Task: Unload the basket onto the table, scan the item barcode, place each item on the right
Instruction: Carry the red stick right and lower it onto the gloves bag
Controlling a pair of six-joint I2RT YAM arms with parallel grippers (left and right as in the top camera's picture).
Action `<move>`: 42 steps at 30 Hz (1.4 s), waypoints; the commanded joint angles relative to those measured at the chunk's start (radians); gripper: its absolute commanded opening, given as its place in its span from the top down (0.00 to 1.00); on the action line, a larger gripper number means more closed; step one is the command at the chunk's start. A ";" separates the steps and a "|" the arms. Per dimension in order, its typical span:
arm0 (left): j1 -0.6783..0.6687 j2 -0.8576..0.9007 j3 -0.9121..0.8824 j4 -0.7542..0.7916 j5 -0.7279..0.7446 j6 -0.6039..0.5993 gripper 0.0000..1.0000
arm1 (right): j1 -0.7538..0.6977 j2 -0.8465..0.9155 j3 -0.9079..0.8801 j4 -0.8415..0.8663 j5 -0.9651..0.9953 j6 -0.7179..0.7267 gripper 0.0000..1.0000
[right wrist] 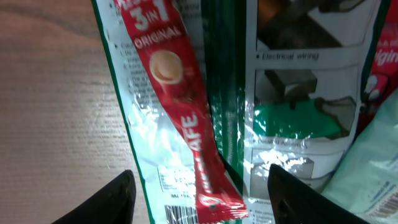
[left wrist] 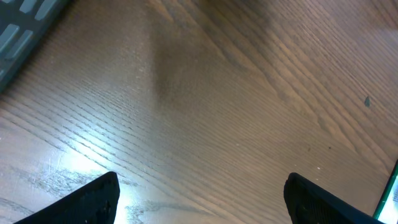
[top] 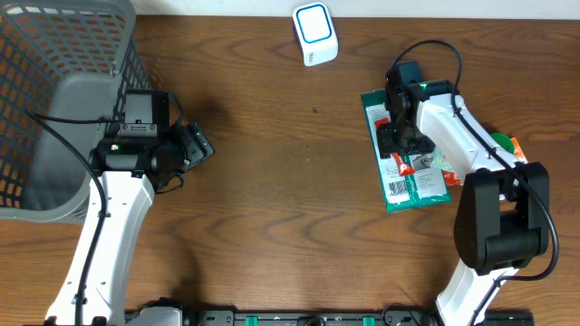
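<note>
Straddling both red sachet [right wrist: 168, 68] edges, right jaws gape.

Glossy crinkled foil sachets [right wrist: 180, 112], wood-grain table [left wrist: 217, 112] with soft sheen, grey plastic mesh basket [top: 36, 63]

- The worktop [top: 272, 136] is lit brightly and evenly from above; soft shadows are cast at its left side.
- In the left wrist view, a white glare patch is seen near left.
- Glints are thrown off the foil packets [right wrist: 149, 143], which are rendered slightly soft.
</note>
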 commanded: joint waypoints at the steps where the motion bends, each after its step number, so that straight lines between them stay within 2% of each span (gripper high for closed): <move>1: 0.005 0.005 -0.003 -0.003 -0.002 0.006 0.15 | -0.004 -0.025 0.043 -0.048 0.009 0.007 0.36; 3: 0.005 0.005 -0.003 -0.003 -0.002 0.006 0.15 | -0.004 -0.055 0.091 -0.098 0.005 0.007 0.34; 5: 0.004 0.005 -0.003 -0.003 -0.002 0.006 0.15 | -0.004 -0.093 0.117 -0.117 0.002 0.007 0.22; 6: 0.004 0.005 -0.003 -0.003 -0.002 0.006 0.15 | -0.004 -0.109 0.118 -0.117 0.002 0.007 0.16; 7: 0.004 0.005 -0.003 -0.003 -0.002 0.006 0.15 | -0.004 -0.121 0.118 -0.119 0.002 0.007 0.01; 36: 0.005 0.005 -0.003 -0.003 -0.002 0.006 0.15 | -0.002 -0.139 0.117 -0.127 0.001 0.008 0.01; 42: 0.005 0.005 -0.003 -0.003 -0.002 0.006 0.15 | 0.010 -0.299 0.117 -0.127 0.001 0.008 0.01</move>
